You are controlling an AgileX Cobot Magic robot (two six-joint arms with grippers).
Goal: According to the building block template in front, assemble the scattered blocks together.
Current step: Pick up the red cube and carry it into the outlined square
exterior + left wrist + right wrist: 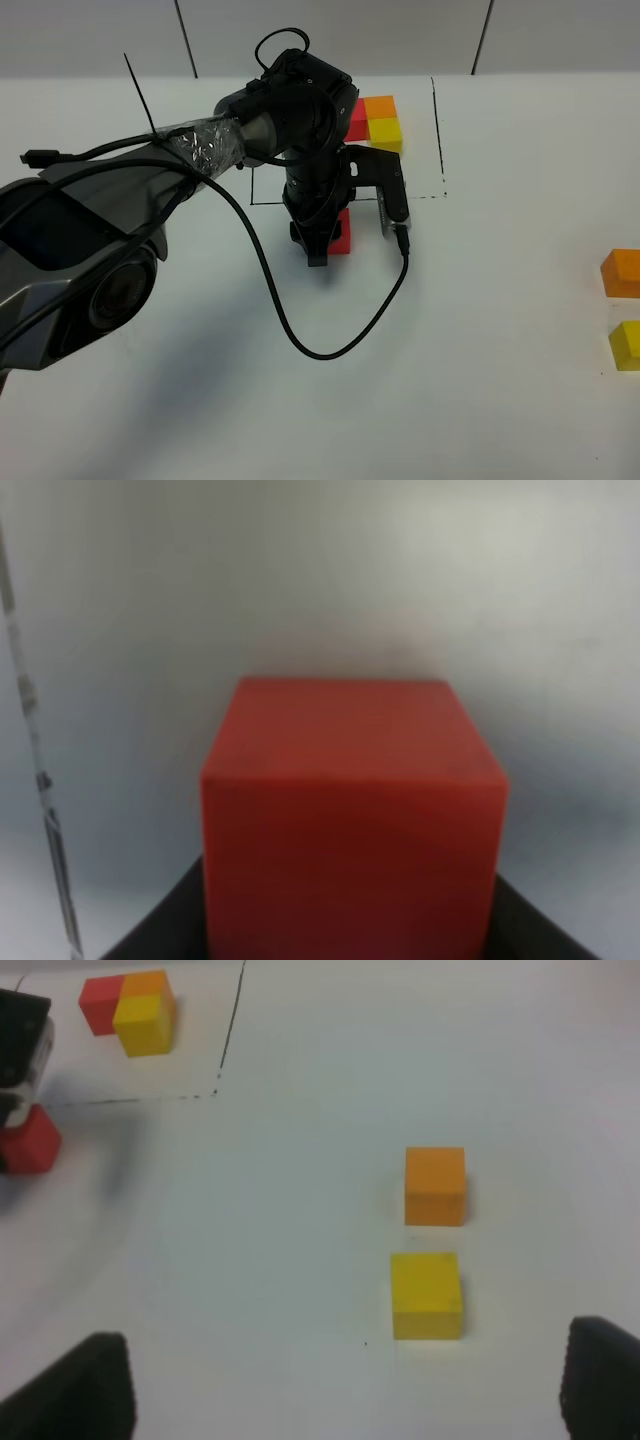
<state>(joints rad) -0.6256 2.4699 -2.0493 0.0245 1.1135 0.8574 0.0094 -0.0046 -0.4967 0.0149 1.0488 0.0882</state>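
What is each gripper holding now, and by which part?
The left gripper holds the red cube by two opposite sides. The right gripper is open and holds nothing.

The template [377, 120] sits at the back of the frame [437, 130], toward the table's [480, 400] far edge. The lone cube [343, 232] lies just before the frame. By the right edge, the far cube [622, 272] stands behind the near cube [626, 345] — apart.

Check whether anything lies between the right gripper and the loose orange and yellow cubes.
Nothing visible does. The right gripper hangs open over bare table, just short of the yellow cube, with the orange cube beyond it. The red cube sits far off in the left gripper.
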